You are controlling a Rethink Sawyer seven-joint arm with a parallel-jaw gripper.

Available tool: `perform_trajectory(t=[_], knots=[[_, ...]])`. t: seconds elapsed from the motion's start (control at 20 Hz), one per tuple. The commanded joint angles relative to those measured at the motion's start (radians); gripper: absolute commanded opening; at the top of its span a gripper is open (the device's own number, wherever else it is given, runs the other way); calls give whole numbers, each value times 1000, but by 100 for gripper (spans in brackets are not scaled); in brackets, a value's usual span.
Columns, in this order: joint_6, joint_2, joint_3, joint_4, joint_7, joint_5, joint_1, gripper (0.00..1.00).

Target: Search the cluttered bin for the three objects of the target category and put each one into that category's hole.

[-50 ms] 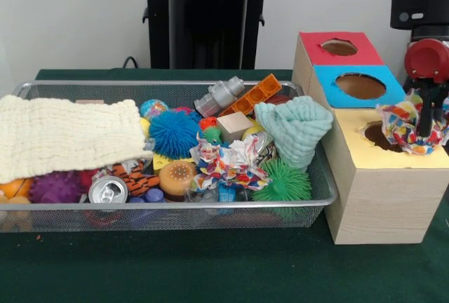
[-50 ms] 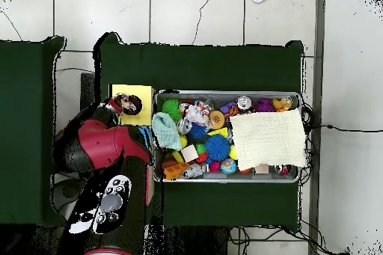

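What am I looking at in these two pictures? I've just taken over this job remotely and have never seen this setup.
It is a single red and black robot arm working at a green table. One picture looks across the table at the robot; the other looks straight down from above.

On the table sits a wire mesh bin crammed with clutter: a cream cloth, a blue spiky ball, a green spiky ball, a drink can, a mint cloth and more.

Beside it is a wooden box with three holes, ringed red, blue and yellow.

The gripper holds a crumpled multicoloured paper ball above the yellow hole.
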Motion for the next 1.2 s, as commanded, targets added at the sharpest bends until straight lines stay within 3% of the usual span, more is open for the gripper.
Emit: perform_trajectory(t=[0.05, 0.4, 0.65, 0.95, 1.2], knots=[[-64, 72, 6, 0, 168, -55, -44, 0], [-2, 84, -16, -44, 97, -101, -37, 0], [9, 84, -13, -65, 51, -177, -60, 0], [-11, 87, 9, -71, 68, -236, -96, 0], [28, 105, 2, -64, 98, -244, -98, 0]])
